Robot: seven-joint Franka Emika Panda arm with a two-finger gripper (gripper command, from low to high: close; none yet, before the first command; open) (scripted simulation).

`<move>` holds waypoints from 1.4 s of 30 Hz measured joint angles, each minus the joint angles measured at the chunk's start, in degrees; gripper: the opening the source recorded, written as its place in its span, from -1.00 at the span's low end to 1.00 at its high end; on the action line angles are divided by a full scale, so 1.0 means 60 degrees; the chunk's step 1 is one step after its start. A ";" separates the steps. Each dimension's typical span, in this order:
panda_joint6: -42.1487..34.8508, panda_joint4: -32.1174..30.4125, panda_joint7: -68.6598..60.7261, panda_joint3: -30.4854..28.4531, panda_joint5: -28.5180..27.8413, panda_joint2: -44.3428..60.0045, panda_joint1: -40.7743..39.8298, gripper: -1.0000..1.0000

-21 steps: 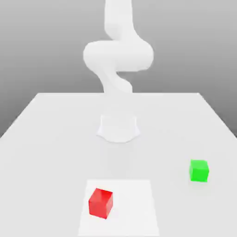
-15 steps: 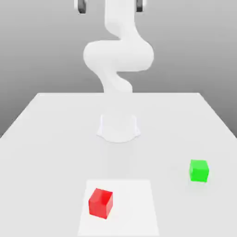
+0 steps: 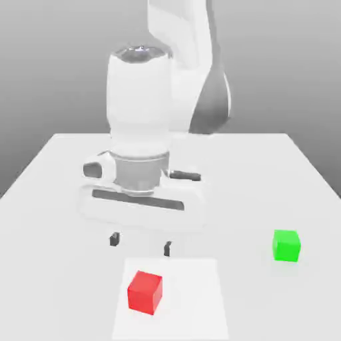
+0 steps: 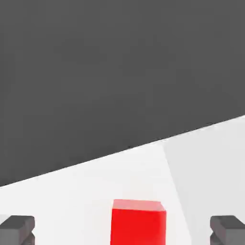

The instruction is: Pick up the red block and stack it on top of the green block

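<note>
The red block [image 3: 145, 292] rests on a pale square patch [image 3: 200, 300] near the table's front edge, toward the exterior view's left. The green block [image 3: 286, 245] sits on the table at the exterior view's right, well apart from the red one. My gripper [image 3: 140, 243] hangs open just above and behind the red block, its two dark fingertips [image 3: 114, 238] spread wide with nothing between them. In the hand view the red block [image 4: 139, 224] lies between the two fingertips [image 4: 17, 229], a clear gap on each side.
The white table [image 3: 60, 173] stretches back to a far edge behind the arm. The large white arm and hand body [image 3: 143, 166] loom over the table's middle.
The arm has swung down and forward from high above the table; the hand now hangs low just behind the red block. Both blocks stay where they were.
</note>
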 joint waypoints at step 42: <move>0.0775 -0.1415 0.1702 0.3298 -0.0338 -0.0360 0.5032 -1.00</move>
